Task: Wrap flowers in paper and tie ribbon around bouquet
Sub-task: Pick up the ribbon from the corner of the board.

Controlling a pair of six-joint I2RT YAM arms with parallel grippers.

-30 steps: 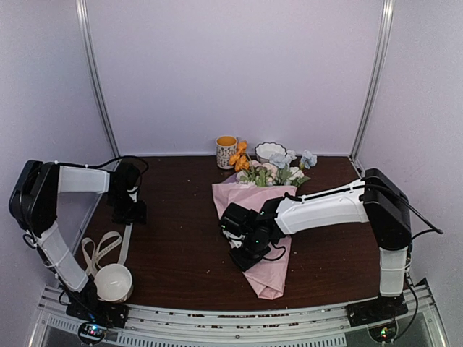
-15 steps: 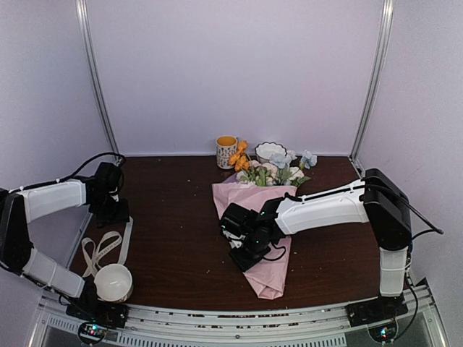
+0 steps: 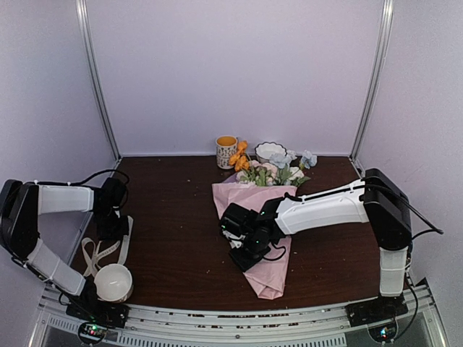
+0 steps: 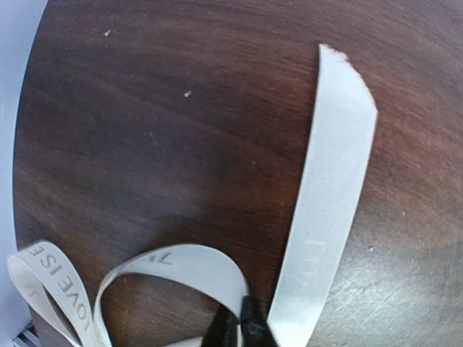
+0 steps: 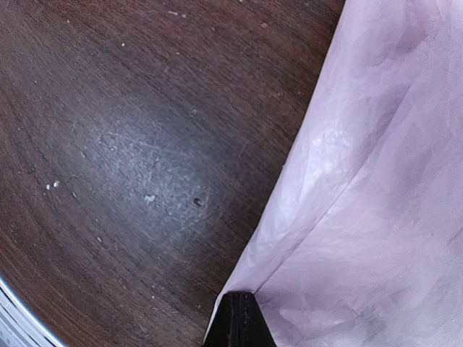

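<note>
The bouquet lies mid-table: flowers (image 3: pixel 278 170) in white, pale blue and orange at the far end, and pink paper (image 3: pixel 253 202) tapering toward me. My right gripper (image 3: pixel 247 262) is shut on the paper's left edge. In the right wrist view its closed tips (image 5: pixel 239 318) pinch the lilac-pink paper (image 5: pixel 376 202). The cream ribbon (image 3: pixel 107 247) lies looped at the near left. My left gripper (image 3: pixel 108 230) is over it. In the left wrist view its fingertips (image 4: pixel 241 323) are shut on a raised loop of the ribbon (image 4: pixel 329 195), whose free end lies flat on the table.
A white round bowl (image 3: pixel 114 282) stands just near of the ribbon at the table's front left. A patterned mug (image 3: pixel 226 151) and a small scalloped bowl (image 3: pixel 269 150) stand at the back behind the flowers. The left table edge (image 3: pixel 88 217) runs close to my left gripper.
My left arm swung back toward the near left, came over the ribbon and closed its jaws on a loop. The right arm and the bouquet stayed still.
</note>
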